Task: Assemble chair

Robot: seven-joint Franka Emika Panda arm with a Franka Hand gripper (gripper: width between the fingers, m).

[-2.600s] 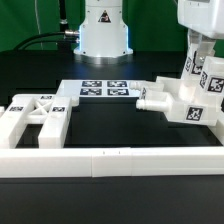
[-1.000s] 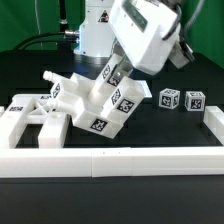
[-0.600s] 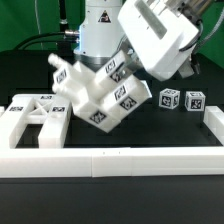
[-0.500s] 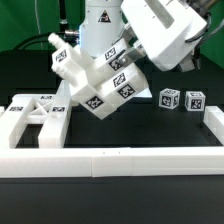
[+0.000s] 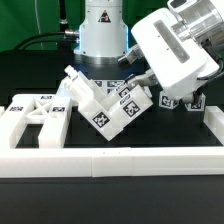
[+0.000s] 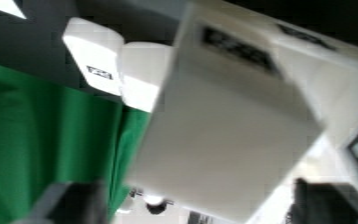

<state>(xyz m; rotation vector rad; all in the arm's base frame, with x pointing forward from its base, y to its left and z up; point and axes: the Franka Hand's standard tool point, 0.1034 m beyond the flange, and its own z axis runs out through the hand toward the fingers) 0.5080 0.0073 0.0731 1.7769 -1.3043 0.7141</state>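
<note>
One lump is mattering most: the part-built chair [image 5: 108,103] is sitting tilted in the middle of the exterior view, just in front of the robot base [image 5: 103,30]. One lower corner is pointing down at the black table [image 5: 150,135]; whether it's touching, can't tell.

Step in hand, as I'm judging it, is turning this sub-assy over so the next part can go on. To do it well:
- get that low corner bedded on the table before gripping again
- take the next grip near the blocky end, not the thin stub, so it isn't swinging
- let go only when a flat face is lying down

Its long axis is looking diagonal, from a stub end at upper left of centre down to the blocky end at lower right. Most tags are facing the camera.

The gripper [image 5: 143,82] is reaching in from the upper right, tips in view above that blocky end. Claw state: opening. The wrist view is giving only a blurred flat panel [image 6: 229,120] across most of the frame.

A loose frame [image 5: 35,112] is lying at the exterior view's left — right beside the chair. Two small tagged blocks [image 5: 195,103] are standing at its right, and the low border wall [image 5: 110,160] is running along the front.
</note>
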